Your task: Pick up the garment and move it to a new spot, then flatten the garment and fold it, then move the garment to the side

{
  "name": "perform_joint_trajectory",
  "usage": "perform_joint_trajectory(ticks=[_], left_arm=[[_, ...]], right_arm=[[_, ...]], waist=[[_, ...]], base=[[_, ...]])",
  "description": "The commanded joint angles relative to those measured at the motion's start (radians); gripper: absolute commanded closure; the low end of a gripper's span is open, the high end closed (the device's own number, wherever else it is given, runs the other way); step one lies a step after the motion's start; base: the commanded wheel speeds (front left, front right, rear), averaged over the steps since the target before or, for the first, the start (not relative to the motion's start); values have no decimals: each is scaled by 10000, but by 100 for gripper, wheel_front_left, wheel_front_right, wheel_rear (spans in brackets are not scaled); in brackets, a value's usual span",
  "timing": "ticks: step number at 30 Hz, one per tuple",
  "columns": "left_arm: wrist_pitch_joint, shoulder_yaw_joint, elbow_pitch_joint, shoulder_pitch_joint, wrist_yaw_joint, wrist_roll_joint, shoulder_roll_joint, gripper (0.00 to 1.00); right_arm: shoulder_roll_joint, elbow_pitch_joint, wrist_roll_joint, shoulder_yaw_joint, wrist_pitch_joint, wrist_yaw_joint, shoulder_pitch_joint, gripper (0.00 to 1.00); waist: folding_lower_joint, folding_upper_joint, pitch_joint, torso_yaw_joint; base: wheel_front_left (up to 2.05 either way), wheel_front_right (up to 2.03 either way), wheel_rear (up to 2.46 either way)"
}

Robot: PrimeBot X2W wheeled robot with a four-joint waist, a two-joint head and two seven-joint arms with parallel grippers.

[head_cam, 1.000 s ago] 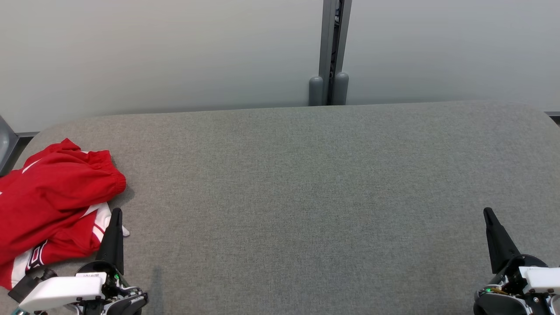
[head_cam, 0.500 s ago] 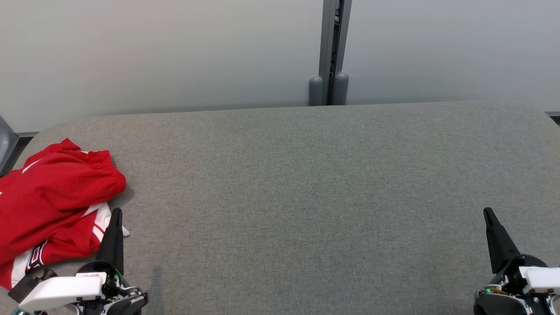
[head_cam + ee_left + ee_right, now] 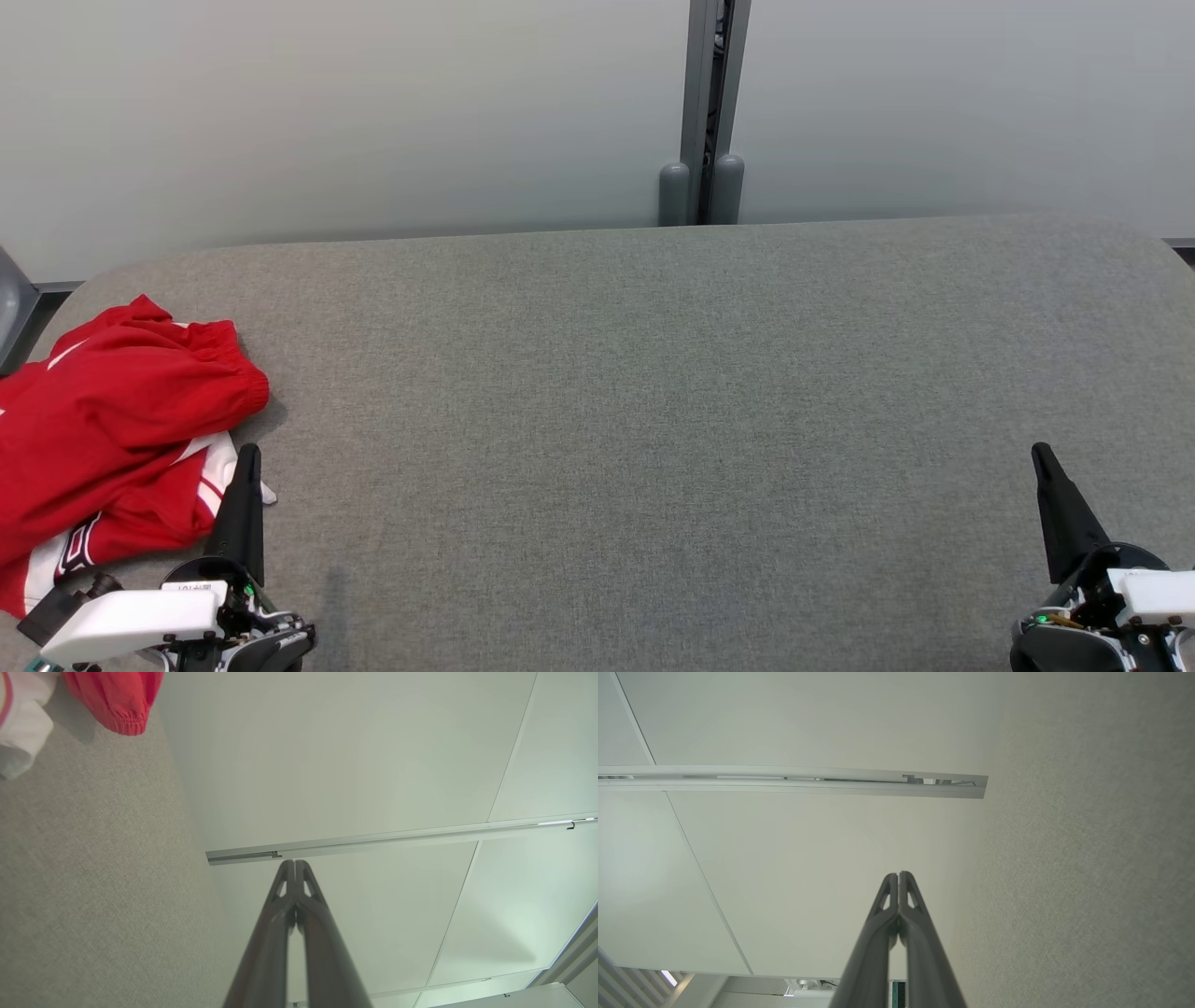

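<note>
Grey fabric-covered table [image 3: 653, 392] against pale wall panels [image 3: 327, 112], a grey vertical post [image 3: 705, 112] between them

Grey fabric-covered table [image 3: 653, 392] with rounded corners. One crumpled red and white garment [image 3: 103, 439] lies on it at the table's left end, partly past the view's edge.
</note>
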Motion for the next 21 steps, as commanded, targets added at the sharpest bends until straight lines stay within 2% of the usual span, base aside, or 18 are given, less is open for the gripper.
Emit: perform_joint_trajectory(ticks=[1,21], left_arm=[[7,21,-16,-215,-47,-15,25,100],[7,21,-16,-215,-47,-15,25,100]], right_arm=[[-49,7,0,-3,21,27,-89,100],[-49,7,1,-4,20,27,-89,100]], waist=[[0,0,0,0],[0,0,0,0]], base=[[0,0,0],[0,0,0]])
